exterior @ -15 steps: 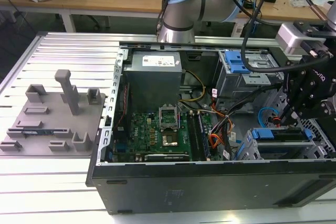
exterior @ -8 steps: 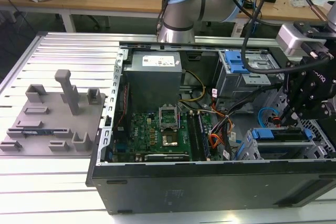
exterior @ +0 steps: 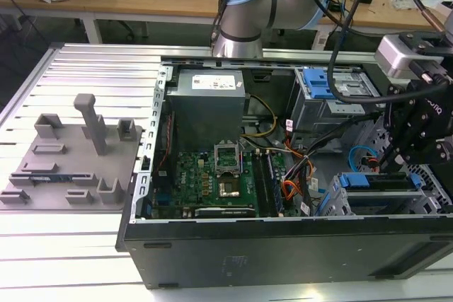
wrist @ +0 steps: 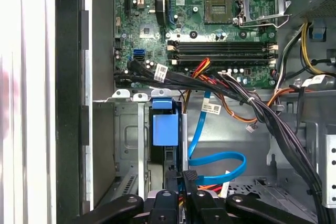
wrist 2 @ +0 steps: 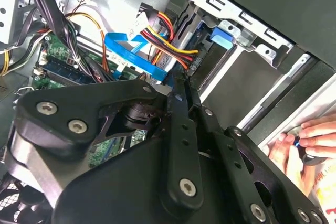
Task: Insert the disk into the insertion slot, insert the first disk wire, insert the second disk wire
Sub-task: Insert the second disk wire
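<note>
The disk [exterior: 375, 182] lies inside the insertion slot [exterior: 430, 180], a grey perforated cage at the exterior view's right. Its blue carrier frame [wrist: 164, 128] shows at the slot's mouth [wrist: 126, 140]. My gripper [wrist: 185, 183] hangs right over the disk's end, its fingers [wrist 2: 181, 108] pressed together on the black connector of a flat blue wire [wrist: 218, 161]. That blue wire [wrist 2: 134, 51] loops away from the fingertips. A red, yellow and black wire bundle [wrist 2: 168, 38] runs to the disk's end beside it. In the exterior view the gripper [exterior: 398, 163] reaches down into the case.
The taller cage with a blue latch [exterior: 327, 83] stands behind the slot. The motherboard [exterior: 212, 175] and power supply [exterior: 209, 97] take up the case's middle. Thick black cables [wrist: 273, 124] cross near the arm. A person's hand [wrist 2: 310, 140] rests outside the case wall. A grey fixture plate [exterior: 71, 160] lies at the exterior view's left.
</note>
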You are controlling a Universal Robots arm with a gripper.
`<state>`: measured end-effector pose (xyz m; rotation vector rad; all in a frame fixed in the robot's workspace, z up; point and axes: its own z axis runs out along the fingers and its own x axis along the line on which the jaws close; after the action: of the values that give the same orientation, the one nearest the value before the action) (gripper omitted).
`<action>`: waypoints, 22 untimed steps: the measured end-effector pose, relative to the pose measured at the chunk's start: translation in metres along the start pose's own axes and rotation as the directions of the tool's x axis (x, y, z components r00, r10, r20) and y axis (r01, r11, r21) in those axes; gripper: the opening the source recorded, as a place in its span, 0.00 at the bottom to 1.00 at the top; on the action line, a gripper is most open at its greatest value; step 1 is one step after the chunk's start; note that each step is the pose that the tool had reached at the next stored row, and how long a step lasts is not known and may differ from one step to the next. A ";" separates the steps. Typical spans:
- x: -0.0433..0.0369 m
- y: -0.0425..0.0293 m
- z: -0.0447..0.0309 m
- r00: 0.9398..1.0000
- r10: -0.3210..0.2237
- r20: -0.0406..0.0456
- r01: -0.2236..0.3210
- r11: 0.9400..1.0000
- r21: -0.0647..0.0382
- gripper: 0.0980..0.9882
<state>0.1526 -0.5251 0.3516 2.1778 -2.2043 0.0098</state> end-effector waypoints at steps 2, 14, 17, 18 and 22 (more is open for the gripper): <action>0.0001 -0.0001 0.0010 1.000 0.000 0.000 0.000 1.000 0.000 0.07; 0.0011 -0.0005 0.0081 1.000 0.000 0.000 0.000 1.000 0.000 0.07; 0.0019 -0.0006 0.0092 1.000 0.000 0.000 0.000 1.000 0.000 0.07; 0.0024 -0.0006 0.0093 1.000 0.000 0.000 0.000 1.000 0.000 0.07; 0.0035 -0.0008 0.0139 1.000 0.000 -0.001 0.000 1.000 0.000 0.07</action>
<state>0.1530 -0.5290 0.3378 2.1773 -2.2036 0.0111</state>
